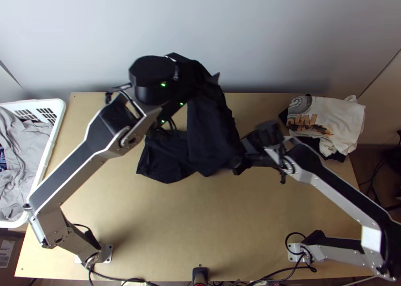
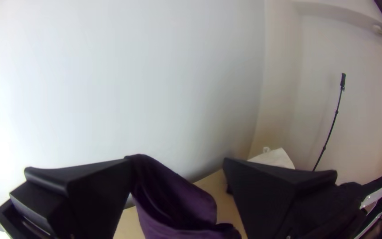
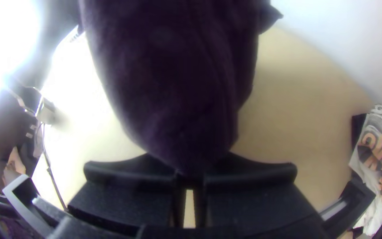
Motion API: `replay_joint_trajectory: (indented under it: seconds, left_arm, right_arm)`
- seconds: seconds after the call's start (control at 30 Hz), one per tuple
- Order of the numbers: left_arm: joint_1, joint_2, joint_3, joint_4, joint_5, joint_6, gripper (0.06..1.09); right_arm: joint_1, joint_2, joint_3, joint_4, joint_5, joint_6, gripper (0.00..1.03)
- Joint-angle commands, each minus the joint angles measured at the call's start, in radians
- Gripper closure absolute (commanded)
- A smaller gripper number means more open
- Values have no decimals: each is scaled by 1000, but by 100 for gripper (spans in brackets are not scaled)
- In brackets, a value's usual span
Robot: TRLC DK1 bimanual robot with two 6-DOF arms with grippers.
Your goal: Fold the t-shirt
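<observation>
Draping above mid-bench (image 1: 175,221), dark shirt (image 1: 208,130), raised part's long axis running far-to-near, lower end pointing near-right; right end effector (image 1: 239,162) pinching its edge, left end effector (image 1: 198,69) spread, cloth between.

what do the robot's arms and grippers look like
The left arm and right arm have silver-grey links with black faces, black joints and thin black cables. Green lights glow near the left one's wrist. The left gripper and right gripper each have two wide, flat black fingers.
</observation>
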Motion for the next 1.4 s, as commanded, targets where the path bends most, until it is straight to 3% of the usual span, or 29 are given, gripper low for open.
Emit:
replay_joint_trajectory:
  seconds: [0.0,0.2,0.37,0.43,0.47,0.87,1.23,1.37]
  left_arm:
    - [48,-52,-29,-8,0,-4,16]
    - [73,-124,-119,-8,1,-6,22]
    - [96,-172,-138,-5,26,-4,86]
    - [114,-187,-138,-3,33,-4,102]
    - [121,-196,-138,-3,37,-4,105]
    - [130,-314,-136,-18,46,10,105]
    - [121,-434,-113,103,24,24,105]
    - [124,-468,-115,106,21,40,105]
  right_arm:
    - [-63,-98,80,-145,12,-23,100]
    - [-123,-151,210,-250,41,-38,100]
    - [-119,-178,344,-311,140,-79,100]
    - [-118,-181,391,-323,178,-95,100]
    - [-116,-181,414,-332,190,-101,100]
    - [-78,-203,586,-354,339,-190,100]
    - [12,-204,743,-236,551,-335,100]
    - [17,-204,799,-193,588,-359,100]
